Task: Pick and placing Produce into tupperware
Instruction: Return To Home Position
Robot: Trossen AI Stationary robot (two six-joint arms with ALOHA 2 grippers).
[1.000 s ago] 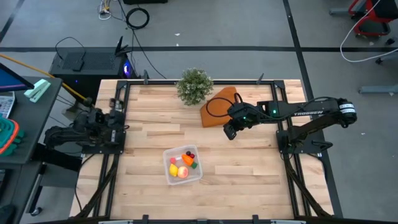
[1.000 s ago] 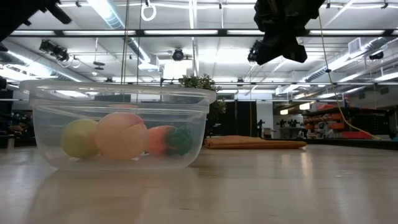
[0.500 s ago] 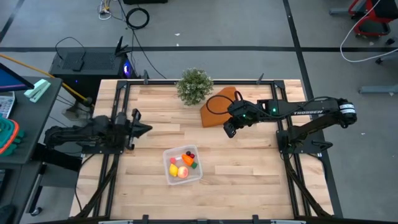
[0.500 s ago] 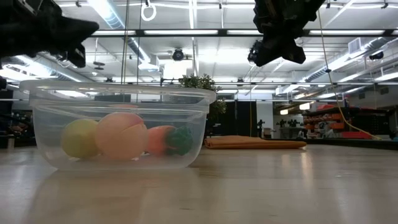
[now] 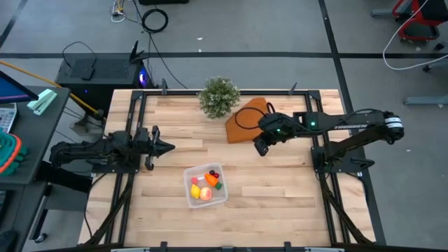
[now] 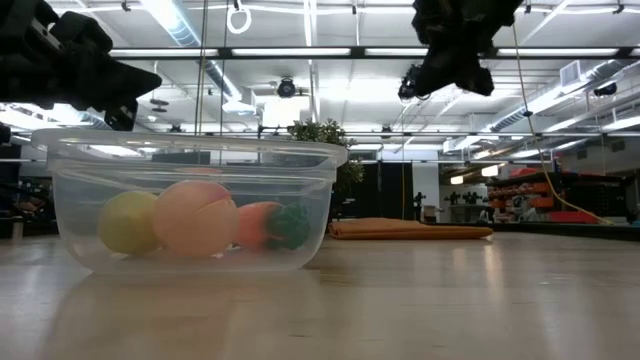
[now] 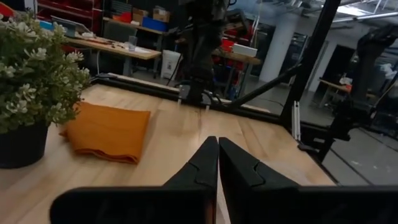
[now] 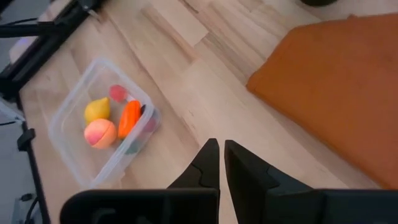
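Note:
The clear tupperware (image 5: pixel 205 185) stands on the wooden table near its front middle. It holds the produce: a yellow lemon (image 8: pixel 97 109), a peach-pink ball (image 8: pixel 99 132), an orange carrot (image 8: pixel 129 117) and a small red piece (image 8: pixel 117 93). My left gripper (image 5: pixel 170 147) is shut and holds nothing. It points level toward the table's right, above the left side and left of the tupperware. My right gripper (image 5: pixel 259 149) is shut and holds nothing. It hangs slanting down above the middle right, far right of the tupperware, beside the orange cloth.
A bushy green plant in a pot (image 5: pixel 218 96) stands at the far middle. An orange-brown cloth (image 5: pixel 245 120) lies right of it, with a black cable over it. Black frame rails (image 5: pixel 133 126) run along the table's sides. Bare wood lies right of the tupperware.
My left gripper has tipped down from a raised pose to level, and its fingertips have swung out toward the table's right and sunk lower. It stays shut. The tupperware and the produce have not moved.

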